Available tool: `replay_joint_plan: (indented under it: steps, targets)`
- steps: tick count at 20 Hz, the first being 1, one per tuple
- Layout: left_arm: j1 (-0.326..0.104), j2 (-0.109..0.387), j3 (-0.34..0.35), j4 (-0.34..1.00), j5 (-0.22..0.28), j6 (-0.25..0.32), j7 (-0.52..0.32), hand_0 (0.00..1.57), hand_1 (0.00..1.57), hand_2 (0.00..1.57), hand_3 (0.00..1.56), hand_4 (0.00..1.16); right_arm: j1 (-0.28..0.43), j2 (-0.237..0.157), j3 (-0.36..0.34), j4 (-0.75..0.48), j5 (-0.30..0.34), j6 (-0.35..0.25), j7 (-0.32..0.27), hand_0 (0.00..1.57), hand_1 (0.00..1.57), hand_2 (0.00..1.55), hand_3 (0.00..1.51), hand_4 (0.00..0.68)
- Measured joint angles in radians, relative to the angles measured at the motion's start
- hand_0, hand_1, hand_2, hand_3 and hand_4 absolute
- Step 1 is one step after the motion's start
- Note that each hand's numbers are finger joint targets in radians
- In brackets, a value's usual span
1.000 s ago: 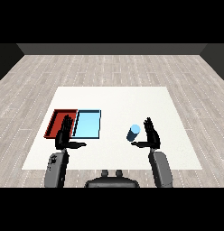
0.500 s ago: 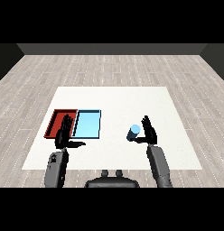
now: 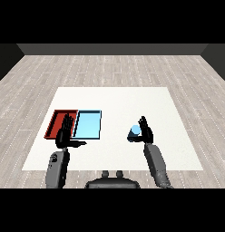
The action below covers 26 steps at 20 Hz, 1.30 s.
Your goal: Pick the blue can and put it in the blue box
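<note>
Two grey forearms come in from the lower corners, rounded and smooth, darker at their lower ends; each ends in a black hand, the left hand (image 3: 65, 134) and right hand (image 3: 145, 132) alike, slim dark fingers and a thumb

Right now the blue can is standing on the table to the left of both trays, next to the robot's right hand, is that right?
Not quite. The blue can stands on the table to the right of both trays, not the left: the head view shows the red tray and light blue tray well off to its left. It is indeed next to the right hand.
</note>
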Motion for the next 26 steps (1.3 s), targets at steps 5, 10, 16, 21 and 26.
replay_joint_plan:
  steps: [5, 10, 16, 21, 26]
  targets:
    - [0.016, -0.004, -0.005, 0.004, -0.008, -0.003, -0.024, 0.00, 0.00, 0.00, 0.00, 0.00, -0.035, 0.008, 0.024, 0.050, -0.028, -0.036, -0.001, 0.00, 0.00, 0.00, 0.00, 0.000]
    - [0.040, -0.009, -0.014, -0.033, -0.015, 0.008, -0.005, 0.00, 0.00, 0.00, 0.00, 0.00, -0.092, 0.006, 0.047, 0.141, -0.051, -0.069, -0.039, 0.00, 0.00, 0.00, 0.00, 0.000]
    - [0.043, -0.013, -0.015, -0.039, -0.010, 0.006, 0.000, 0.00, 0.00, 0.00, 0.00, 0.00, -0.111, 0.008, 0.070, 0.171, -0.055, -0.195, -0.077, 1.50, 1.50, 1.48, 1.43, 0.599]
    - [0.044, -0.019, -0.019, -0.036, -0.007, 0.005, -0.007, 0.00, 0.00, 0.00, 0.00, 0.00, -0.099, -0.001, 0.092, 0.125, -0.028, -0.248, -0.036, 1.53, 1.53, 1.49, 1.45, 0.597]
    - [0.027, -0.017, -0.025, -0.042, -0.022, 0.021, 0.015, 0.00, 0.00, 0.00, 0.00, 0.00, -0.086, 0.003, 0.135, 0.066, 0.016, -0.283, 0.018, 1.48, 1.48, 1.46, 1.43, 0.623]
